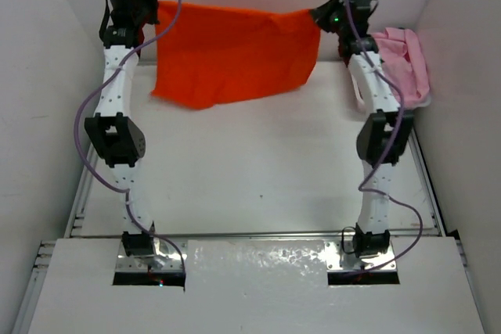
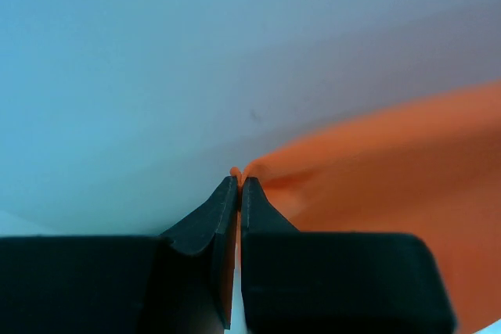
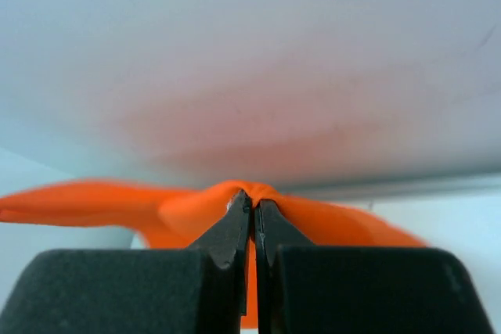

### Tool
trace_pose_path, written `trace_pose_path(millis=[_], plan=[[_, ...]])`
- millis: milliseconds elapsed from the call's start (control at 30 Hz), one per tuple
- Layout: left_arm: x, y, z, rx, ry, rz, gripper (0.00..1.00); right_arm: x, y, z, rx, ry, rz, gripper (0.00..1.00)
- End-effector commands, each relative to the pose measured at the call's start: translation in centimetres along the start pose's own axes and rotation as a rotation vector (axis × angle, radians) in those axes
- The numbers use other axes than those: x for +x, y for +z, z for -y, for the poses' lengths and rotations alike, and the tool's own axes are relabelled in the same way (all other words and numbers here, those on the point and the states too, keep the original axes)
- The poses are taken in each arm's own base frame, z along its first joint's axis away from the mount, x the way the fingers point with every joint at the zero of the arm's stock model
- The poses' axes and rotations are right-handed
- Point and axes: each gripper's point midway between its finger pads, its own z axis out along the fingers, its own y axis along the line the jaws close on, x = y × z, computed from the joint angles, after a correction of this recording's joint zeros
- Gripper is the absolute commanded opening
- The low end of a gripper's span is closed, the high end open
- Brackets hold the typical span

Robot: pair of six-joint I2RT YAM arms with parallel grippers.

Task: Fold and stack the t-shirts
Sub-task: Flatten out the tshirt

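The bright orange t-shirt hangs stretched between my two grippers at the far side of the table, its lower edge in the air above the tabletop. My left gripper is shut on its left top corner; the left wrist view shows the pinched orange fabric at the gripper's tips. My right gripper is shut on the right top corner, and orange cloth bunches around that gripper's tips. The light pink t-shirt lies crumpled at the far right. The green and red shirts are out of view.
The white walls stand close behind the raised shirt and on both sides. A white basket rim shows under the pink shirt at the right edge. The white tabletop spreads in front of the hanging shirt.
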Motion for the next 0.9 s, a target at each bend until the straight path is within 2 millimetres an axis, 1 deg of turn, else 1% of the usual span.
trace_pose_path(millis=[0,67,100,133,167,200,233,267,300,333,367,400,433,467,500,533,567,600,633,667,700,733,767,800,833,867], plan=[[-9.1,-2.9,-0.4,-0.001,0.000,0.237,0.00,-8.4,-5.9,-8.0,-0.151,-0.118,0.220,0.00],[-8.5,-3.6,0.4,0.032,-0.003,0.207,0.00,-8.2,-7.0,-8.3,-0.148,-0.173,0.202,0.00],[-8.3,-4.0,0.5,0.041,-0.001,0.194,0.00,-6.6,-7.0,-7.3,-0.129,-0.175,0.159,0.00],[-5.9,-3.8,1.3,0.068,0.000,0.128,0.00,-6.9,-8.6,-8.5,-0.155,-0.194,0.157,0.00],[-6.1,-4.9,1.5,0.077,0.012,0.120,0.00,-6.1,-9.1,-8.1,-0.149,-0.191,0.138,0.00],[-5.3,-5.4,1.8,0.085,0.020,0.092,0.00,-2.7,-9.2,-5.6,-0.109,-0.173,0.065,0.00],[-1.6,-5.3,2.6,0.115,0.032,0.003,0.00,-3.2,-11.1,-6.8,-0.136,-0.187,0.088,0.00],[-1.6,-6.8,2.9,0.118,0.047,-0.009,0.00,0.9,-11.6,-3.9,-0.086,-0.172,0.007,0.00],[-0.2,-7.5,3.2,0.129,0.060,-0.050,0.00,2.5,-12.4,-2.9,-0.067,-0.175,-0.020,0.00],[2.5,-8.7,3.9,0.145,0.079,-0.113,0.00,2.4,-14.4,-3.7,-0.076,-0.200,-0.008,0.00],[4.3,-9.4,4.2,0.150,0.085,-0.155,0.00,6.9,-15.7,-0.6,-0.020,-0.181,-0.099,0.00],[5.7,-10.3,4.3,0.154,0.108,-0.194,0.00,8.6,-16.8,0.3,-0.005,-0.177,-0.127,0.00],[8.4,-11.9,5.0,0.162,0.107,-0.259,0.00,10.1,-18.1,1.1,0.009,-0.175,-0.154,0.00],[9.9,-12.8,5.3,0.166,0.112,-0.301,0.00,13.1,-20.7,2.8,0.046,-0.163,-0.203,0.00],[11.7,-14.1,5.7,0.179,0.117,-0.363,0.00,14.8,-22.0,3.6,0.062,-0.158,-0.235,0.00],[14.3,-15.8,6.2,0.187,0.134,-0.431,0.00,16.9,-23.4,4.1,0.074,-0.163,-0.280,0.00],[16.0,-17.0,6.5,0.189,0.135,-0.481,0.00,19.6,-25.7,5.5,0.110,-0.170,-0.331,0.00],[19.1,-19.3,7.3,0.205,0.142,-0.565,0.00,22.4,-27.3,5.7,0.111,-0.196,-0.402,0.00],[20.5,-20.5,7.6,0.209,0.146,-0.604,0.00,24.0,-28.4,6.0,0.119,-0.203,-0.439,0.00],[22.2,-21.7,8.0,0.214,0.149,-0.645,0.00,27.2,-30.5,7.4,0.143,-0.196,-0.512,0.00],[25.7,-23.9,9.1,0.244,0.146,-0.728,0.00,28.4,-31.6,7.0,0.116,-0.189,-0.536,0.00],[26.3,-25.2,9.2,0.239,0.157,-0.746,0.00,29.8,-32.5,6.7,0.106,-0.158,-0.564,0.00],[28.6,-27.3,9.9,0.247,0.153,-0.809,0.00,31.8,-34.1,7.1,0.106,-0.124,-0.603,0.00],[30.1,-28.2,10.5,0.264,0.145,-0.848,0.00,32.3,-34.8,7.5,0.109,-0.122,-0.614,0.00],[30.5,-29.2,10.7,0.266,0.144,-0.865,0.00,33.4,-35.7,7.9,0.118,-0.112,-0.639,0.00],[31.5,-30.2,11.1,0.279,0.137,-0.895,0.00,33.6,-36.1,8.1,0.117,-0.113,-0.645,0.00]])
